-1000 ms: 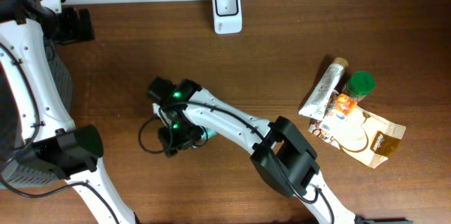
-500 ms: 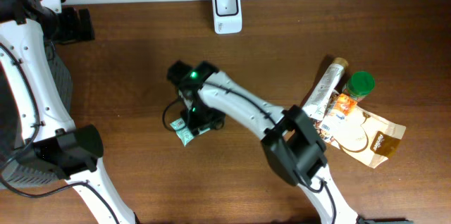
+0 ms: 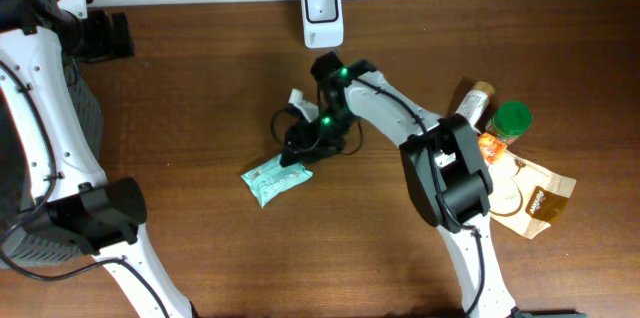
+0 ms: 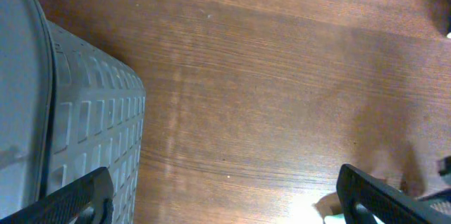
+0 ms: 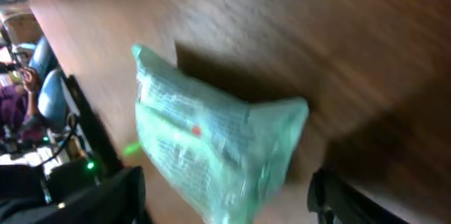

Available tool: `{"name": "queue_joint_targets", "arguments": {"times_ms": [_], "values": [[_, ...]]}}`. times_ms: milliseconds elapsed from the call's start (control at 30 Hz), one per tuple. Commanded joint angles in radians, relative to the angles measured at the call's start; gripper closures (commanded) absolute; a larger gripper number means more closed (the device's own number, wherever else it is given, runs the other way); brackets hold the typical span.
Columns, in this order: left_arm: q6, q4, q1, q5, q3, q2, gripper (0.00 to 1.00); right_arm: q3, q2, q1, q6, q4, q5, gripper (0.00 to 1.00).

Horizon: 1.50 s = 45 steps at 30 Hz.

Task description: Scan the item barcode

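While the green packet (image 3: 277, 179) is lying flat on the bench (image 3: 180, 108), near its middle, my right hand (image 3: 298, 148) is hovering just beside the packet's upper end, at about one o'clock from it. Its jaws are standing apart and gripping nothing. Through my right wrist camera the packet is showing ahead of my two fingers (image 5: 106, 196), resting on the wood and clear of both, its print too blurred to read. A white scanner (image 3: 322, 15) is sitting at the bench's twelve o'clock edge, well apart from the packet. Over at three o'clock a tube (image 3: 462, 123), a green-capped bottle (image 3: 508, 123) and a brown-and-white pouch (image 3: 525, 196) are lying bunched together. My left hand (image 4: 225, 206) is hanging spread wide and empty over bare wood, with a grey ribbed basket (image 4: 84, 132) sitting at its seven o'clock.
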<state>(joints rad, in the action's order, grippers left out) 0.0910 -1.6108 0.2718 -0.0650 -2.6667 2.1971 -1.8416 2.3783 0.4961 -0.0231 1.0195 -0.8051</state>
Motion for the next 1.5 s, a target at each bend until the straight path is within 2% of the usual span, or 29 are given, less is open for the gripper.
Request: {"name": "queue_joint_targets", "arguments": {"times_ms": [0,133,300,400,533,633,767,967,1033,1133,1467], "values": [[0.019,0.001,0.006,-0.010,-0.004,-0.013,0.01,0.076,0.000,0.024,0.092,-0.087,-0.034,0.27],[0.019,0.001,0.006,-0.010,-0.004,-0.013,0.01,0.129,0.000,0.060,0.195,-0.200,-0.029,0.28],[0.019,0.001,0.006,-0.010,-0.004,-0.013,0.01,0.245,0.029,0.080,0.321,-0.333,-0.023,0.52],[0.019,0.001,0.006,-0.010,-0.004,-0.013,0.01,0.250,0.041,0.080,0.321,-0.341,-0.026,0.67],[0.019,0.001,0.006,-0.010,-0.004,-0.013,0.01,0.250,0.041,0.080,0.320,-0.370,-0.082,0.78],[0.019,0.001,0.006,-0.010,-0.004,-0.013,0.01,0.250,0.040,0.080,0.320,-0.374,-0.097,0.96],[0.019,0.001,0.006,-0.010,-0.004,-0.013,0.01,0.240,-0.005,0.051,0.315,-0.369,-0.107,0.96],[0.019,0.000,0.006,-0.010,-0.004,-0.013,0.01,0.240,-0.266,-0.058,0.237,-0.254,-0.100,0.96],[0.019,0.001,0.006,-0.010,-0.004,-0.013,0.01,0.240,-0.284,-0.084,0.238,-0.237,-0.098,0.96],[0.019,0.001,0.006,-0.010,-0.004,-0.013,0.01,0.251,-0.281,-0.121,0.294,-0.227,0.040,0.96],[0.019,0.000,0.006,-0.010,-0.004,-0.013,0.01,0.250,-0.343,-0.204,0.265,-0.227,-0.089,0.96]]}}
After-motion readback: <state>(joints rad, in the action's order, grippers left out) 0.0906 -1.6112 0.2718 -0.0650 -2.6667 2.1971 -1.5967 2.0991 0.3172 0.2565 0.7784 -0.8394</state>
